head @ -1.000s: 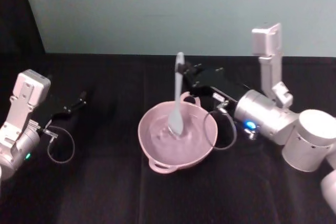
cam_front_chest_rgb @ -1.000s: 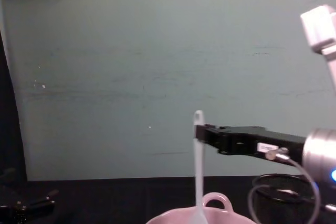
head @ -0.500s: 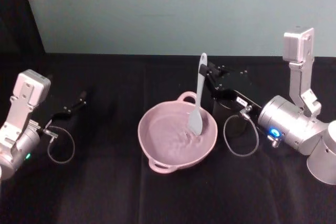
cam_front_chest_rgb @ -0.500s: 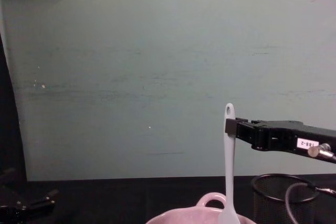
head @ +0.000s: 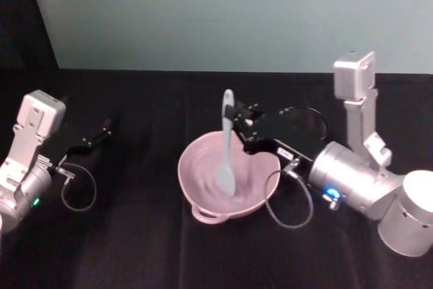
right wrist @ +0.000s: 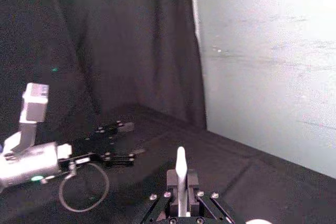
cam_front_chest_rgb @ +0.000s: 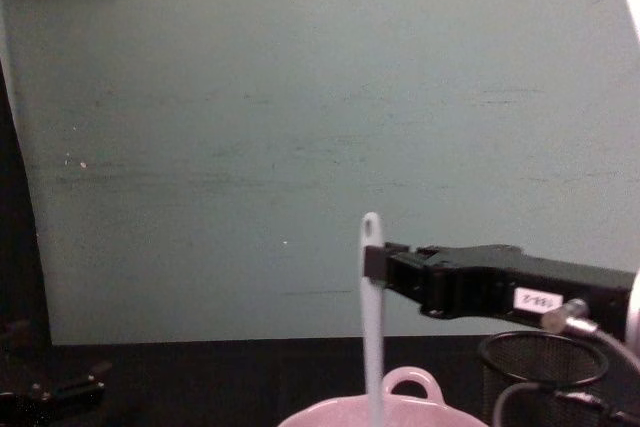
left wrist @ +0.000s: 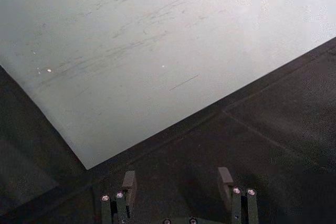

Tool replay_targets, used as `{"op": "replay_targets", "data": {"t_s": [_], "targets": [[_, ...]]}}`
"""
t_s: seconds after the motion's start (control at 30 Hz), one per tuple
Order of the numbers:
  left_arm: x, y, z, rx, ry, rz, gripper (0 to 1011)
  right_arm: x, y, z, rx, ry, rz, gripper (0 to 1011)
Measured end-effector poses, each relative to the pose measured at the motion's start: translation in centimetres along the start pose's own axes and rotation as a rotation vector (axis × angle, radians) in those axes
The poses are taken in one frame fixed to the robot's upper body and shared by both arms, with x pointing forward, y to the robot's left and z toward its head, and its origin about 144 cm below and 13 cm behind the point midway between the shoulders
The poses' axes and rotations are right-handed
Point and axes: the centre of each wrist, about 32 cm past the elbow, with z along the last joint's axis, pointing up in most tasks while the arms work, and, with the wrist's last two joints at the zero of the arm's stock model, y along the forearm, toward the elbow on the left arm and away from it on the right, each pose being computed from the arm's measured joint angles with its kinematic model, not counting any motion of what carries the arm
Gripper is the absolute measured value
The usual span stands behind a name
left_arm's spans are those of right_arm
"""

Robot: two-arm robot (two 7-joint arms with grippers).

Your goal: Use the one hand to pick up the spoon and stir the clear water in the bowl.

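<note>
So its paddle reaches water, the black flat right gripper (head: 234, 124) clamps a slim white plastic spoon (head: 226, 148) upright in the round pale pink bowl (head: 184, 170); left gripper (head: 104, 127) idle, left.

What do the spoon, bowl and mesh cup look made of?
Spoon, clamped upright in the right claw over the bowl: likely plastic, white, matte, thin flat paddle. Bowl: pale pink, smooth, moulded loop handle; plastic or silicone, can't tell. Mesh cup: black wire mesh, probably coated metal. Left claw parked far left, open.
</note>
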Motion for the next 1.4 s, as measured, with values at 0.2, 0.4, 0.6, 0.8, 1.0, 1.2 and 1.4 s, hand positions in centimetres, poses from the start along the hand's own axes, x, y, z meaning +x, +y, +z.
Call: {"op": "replay_targets", "data": {"t_s": [0.2,0.4,0.6,0.8,1.0,1.2,1.4], "targets": [[0.0,0.0,0.0,0.0,0.0,0.0,1011,-0.9,1.2,-0.2,0.0,0.003,0.041,111],[0.0,0.0,0.0,0.0,0.0,0.0,1011,-0.9,2.5,-0.4,0.003,0.006,0.054,111],[0.0,0.0,0.0,0.0,0.0,0.0,1011,0.1,3.8,-0.6,0.009,0.011,0.042,111],[0.0,0.0,0.0,0.0,0.0,0.0,1011,1.8,4.5,-0.8,0.007,0.015,0.003,111],[0.0,0.0,0.0,0.0,0.0,0.0,1011,3.2,4.0,-0.7,0.004,0.014,-0.052,111],[0.0,0.0,0.0,0.0,0.0,0.0,1011,4.2,2.1,-0.4,0.004,0.006,-0.104,111],[0.0,0.0,0.0,0.0,0.0,0.0,1011,4.0,0.5,0.1,-0.01,-0.009,-0.109,111]]}}
